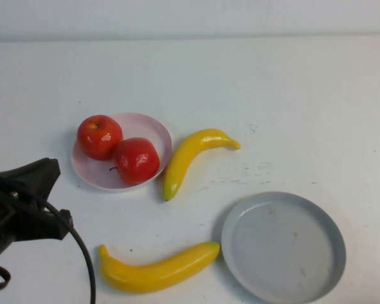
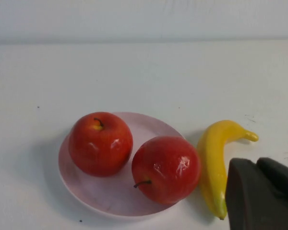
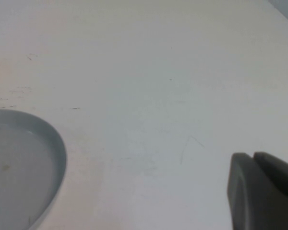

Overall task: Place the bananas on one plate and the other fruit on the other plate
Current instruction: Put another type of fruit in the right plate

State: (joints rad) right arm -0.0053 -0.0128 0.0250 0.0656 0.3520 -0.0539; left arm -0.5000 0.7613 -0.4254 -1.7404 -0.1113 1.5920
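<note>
Resting on the pink plate (image 1: pixel 149 130), both apples (image 1: pixel 100 136) are sorted; both bananas (image 1: pixel 193 154) lie on the tabletop (image 1: pixel 291 101), the grey-blue plate (image 1: pixel 316 218) bare. The left pincer (image 2: pixel 261 191), clenched and empty, hovers just left of the apples; the right pincer (image 3: pixel 264 191), clenched and empty, hovers near that plate. Recommend opening wide and gripping mid-body across the curve.

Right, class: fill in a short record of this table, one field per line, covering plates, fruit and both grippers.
pink plate: holds both apples
grey-blue plate: nothing on it
bananas: two, both on the table, off the plates
left gripper: near side of the pink plate, jaws shut, holding nothing
right gripper: above bare table beside the grey-blue plate, jaws shut
</note>
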